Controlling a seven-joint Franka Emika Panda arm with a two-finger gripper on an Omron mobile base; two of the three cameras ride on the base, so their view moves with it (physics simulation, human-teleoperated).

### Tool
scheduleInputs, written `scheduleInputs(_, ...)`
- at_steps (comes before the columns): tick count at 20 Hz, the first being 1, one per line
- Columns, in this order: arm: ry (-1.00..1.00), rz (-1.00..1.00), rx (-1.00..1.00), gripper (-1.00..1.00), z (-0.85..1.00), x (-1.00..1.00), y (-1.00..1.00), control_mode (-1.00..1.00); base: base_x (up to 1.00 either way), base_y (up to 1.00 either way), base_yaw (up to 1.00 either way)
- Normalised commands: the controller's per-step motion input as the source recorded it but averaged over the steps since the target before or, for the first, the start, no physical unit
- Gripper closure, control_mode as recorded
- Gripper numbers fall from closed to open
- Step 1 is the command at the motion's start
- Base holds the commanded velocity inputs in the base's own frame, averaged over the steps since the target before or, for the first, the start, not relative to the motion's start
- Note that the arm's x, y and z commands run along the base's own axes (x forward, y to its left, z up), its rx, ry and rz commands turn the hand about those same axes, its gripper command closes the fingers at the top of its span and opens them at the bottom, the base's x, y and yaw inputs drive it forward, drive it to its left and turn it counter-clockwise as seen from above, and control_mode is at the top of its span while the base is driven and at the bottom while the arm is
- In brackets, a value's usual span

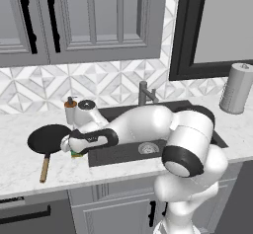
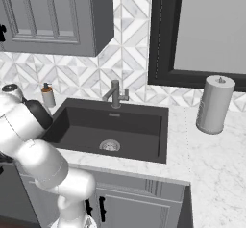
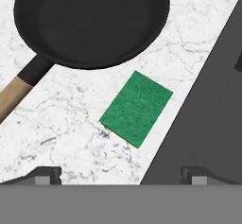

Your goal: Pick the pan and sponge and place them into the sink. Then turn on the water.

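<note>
Pan (image 3: 92, 22): lies on the marble ahead of the tool and toward its left; the far rim is cut off by the top edge of the hand view, and the wooden handle runs off the left edge. In the left base view most of the pan (image 1: 48, 139) shows, handle pointing toward the counter's front edge.
Sponge (image 3: 136, 107): green face up, flat on the counter (image 3: 71, 138), directly ahead of the tool and between its two fingertips' lines, just short of the pan's rim but apart from it; a thin yellow layer peeks along its near edge. In the left base view only a sliver of green shows under the hand, the rest hidden by the arm.
Tool (image 3: 120, 173): jaws spread wide, holding nothing, hovering above the sponge; only the two dark fingertips (image 3: 45, 173) show at the bottom of the hand view. From the left base view the tool itself is hard to make out beneath the wrist.
Sink (image 3: 208, 114): its dark edge runs just right of the sponge; part of the basin (image 1: 128, 151) is covered by the arm. From the right base camera the basin (image 2: 115, 126) lies open, with the drain visible.
Soap bottle (image 1: 70, 109): stands beyond the pan, near the wall.
Faucet (image 2: 115, 93): behind the basin, no stream seen.
Paper towel roll (image 2: 215, 105): far right, well apart.
Open room: bare marble around the sponge on its near and left sides.
</note>
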Motion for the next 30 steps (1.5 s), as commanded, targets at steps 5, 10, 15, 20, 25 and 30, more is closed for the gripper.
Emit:
scheduleInputs(5,0.00,0.00,0.00,-1.00,-0.19,0.04,0.00,-1.00,0.00,0.00,0.00)
scheduleInputs(10,0.00,-0.02,0.00,-1.00,-0.16,0.14,0.02,-1.00,0.00,0.00,0.00)
scheduleInputs(15,0.00,-0.06,0.00,-1.00,-0.22,0.12,0.11,-1.00,0.00,0.00,0.00)
scheduleInputs(20,0.00,-0.06,0.00,-1.00,-0.21,0.14,0.29,-1.00,0.00,0.00,0.00)
scheduleInputs(25,0.00,-0.05,0.00,-1.00,-0.13,0.19,0.25,-1.00,0.00,0.00,0.00)
scheduleInputs(30,0.00,-0.09,0.00,-1.00,-0.10,0.12,0.15,-1.00,0.00,0.00,0.00)
